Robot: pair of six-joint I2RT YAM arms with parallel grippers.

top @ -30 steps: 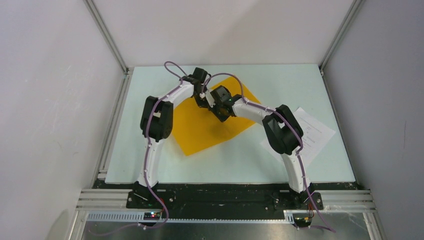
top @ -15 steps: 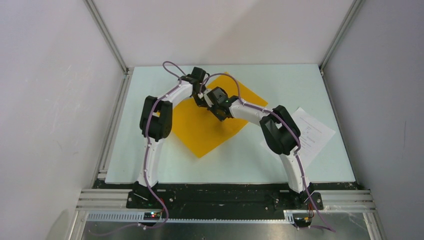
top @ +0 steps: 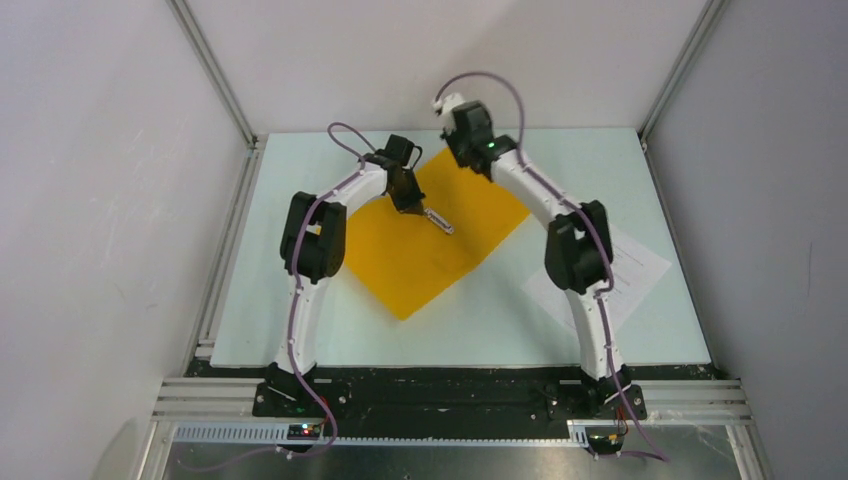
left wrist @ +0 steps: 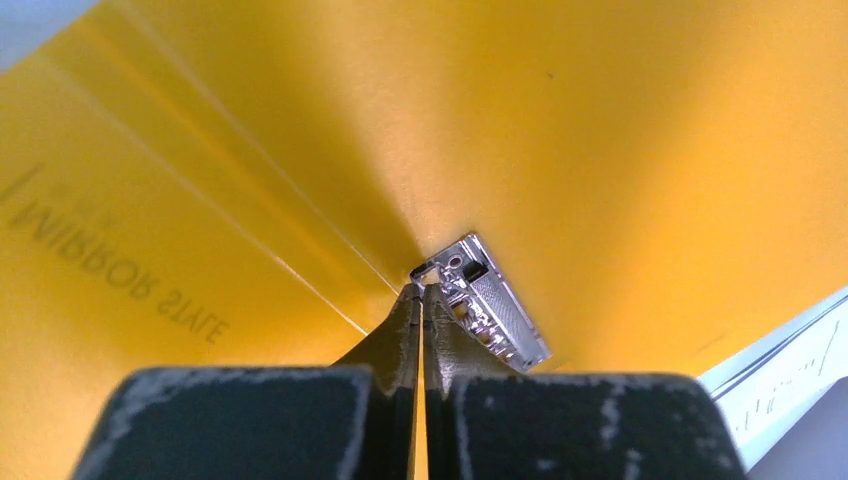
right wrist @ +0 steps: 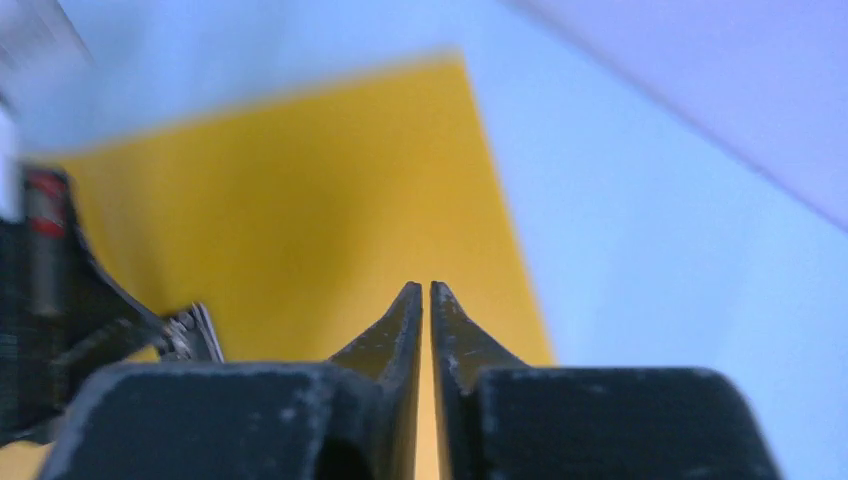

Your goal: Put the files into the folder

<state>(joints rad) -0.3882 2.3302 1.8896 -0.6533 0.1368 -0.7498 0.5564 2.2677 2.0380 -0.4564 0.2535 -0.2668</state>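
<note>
The folder (top: 420,260) is orange-yellow, with faint grey letters on it and a shiny silver clip (left wrist: 492,305). The files (top: 640,265) are white with tiny black print, and the table (top: 480,330) is pale blue-green. The arms (top: 304,320) are white and black, with purple cables (top: 485,74).

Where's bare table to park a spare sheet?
Far-right corner of the table, behind the files; also the near strip between the folder and the front edge. Crowded: left gripper on the folder, right gripper above its far corner.
</note>
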